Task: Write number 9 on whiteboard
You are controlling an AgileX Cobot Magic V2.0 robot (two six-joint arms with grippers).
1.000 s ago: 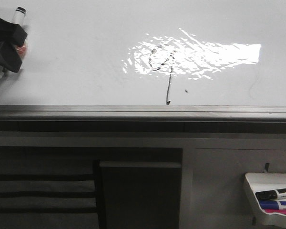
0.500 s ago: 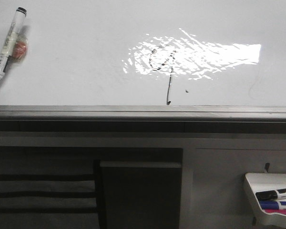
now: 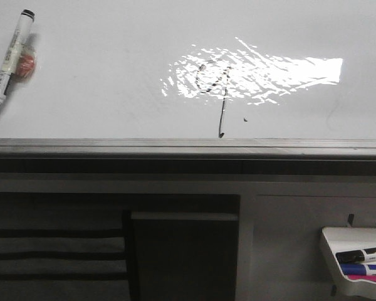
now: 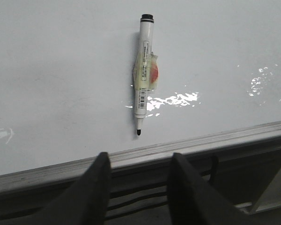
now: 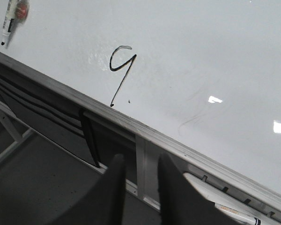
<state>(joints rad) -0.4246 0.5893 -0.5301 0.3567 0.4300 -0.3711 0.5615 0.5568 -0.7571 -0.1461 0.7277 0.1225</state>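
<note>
The whiteboard (image 3: 113, 94) lies flat with a bright patch of glare. The number 9 (image 3: 222, 116) is drawn in black, its faint loop in the glare and its tail ending at the rail; it shows clearly in the right wrist view (image 5: 123, 79). A white marker (image 3: 9, 59) with a red piece taped to it lies on the board at far left, apart from both grippers. My left gripper (image 4: 138, 157) is open and empty, off the board's edge, with the marker (image 4: 143, 75) ahead of it. My right gripper (image 5: 141, 159) is open and empty, below the rail. Neither gripper shows in the front view.
A grey metal rail (image 3: 175, 145) runs along the board's near edge. A tiny dark speck (image 3: 245, 119) sits right of the 9's tail. A small white tray (image 3: 351, 238) with several markers hangs at the lower right. Dark frame parts (image 3: 182, 251) are below the rail.
Earlier my left gripper was at the marker at the board's far left. It has let go and pulled back out of the front view; the marker stays on the board.
</note>
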